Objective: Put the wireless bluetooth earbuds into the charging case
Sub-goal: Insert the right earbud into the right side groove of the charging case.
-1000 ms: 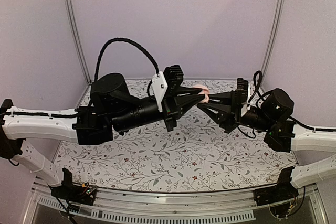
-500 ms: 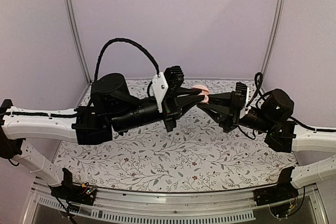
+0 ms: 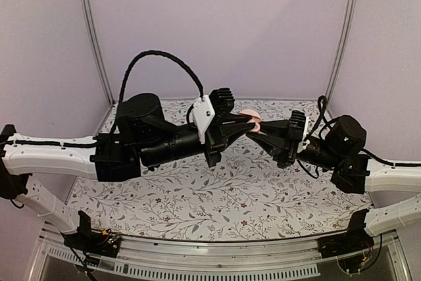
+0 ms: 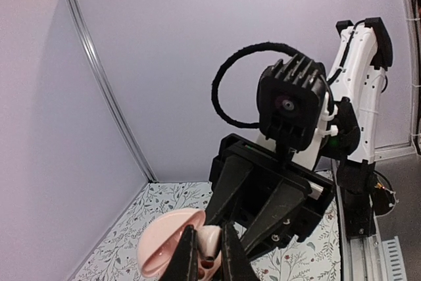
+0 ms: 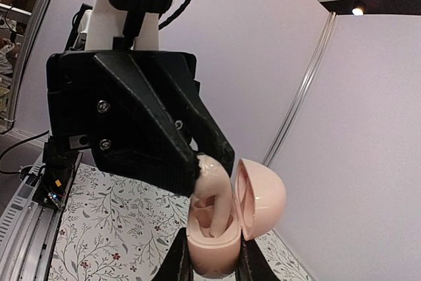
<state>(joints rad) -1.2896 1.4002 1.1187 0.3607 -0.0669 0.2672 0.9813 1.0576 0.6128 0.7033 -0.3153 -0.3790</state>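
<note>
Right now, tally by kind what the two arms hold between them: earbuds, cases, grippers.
earbud: 1, pinched in the left gripper
charging case: 1, lid open, held in the right gripper
grippers: 2
Total: 4

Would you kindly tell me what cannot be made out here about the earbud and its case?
- Right wrist: how deep the earbud sits in the charging case; the case's wall hides its lower end, the left pincer its top.
- Left wrist: the case's lower half; the left pincer's fingers and the bottom edge cut it off.
- Top external: earbud and case merge into one pink speck, too small, crowded by the right pincer.
</note>
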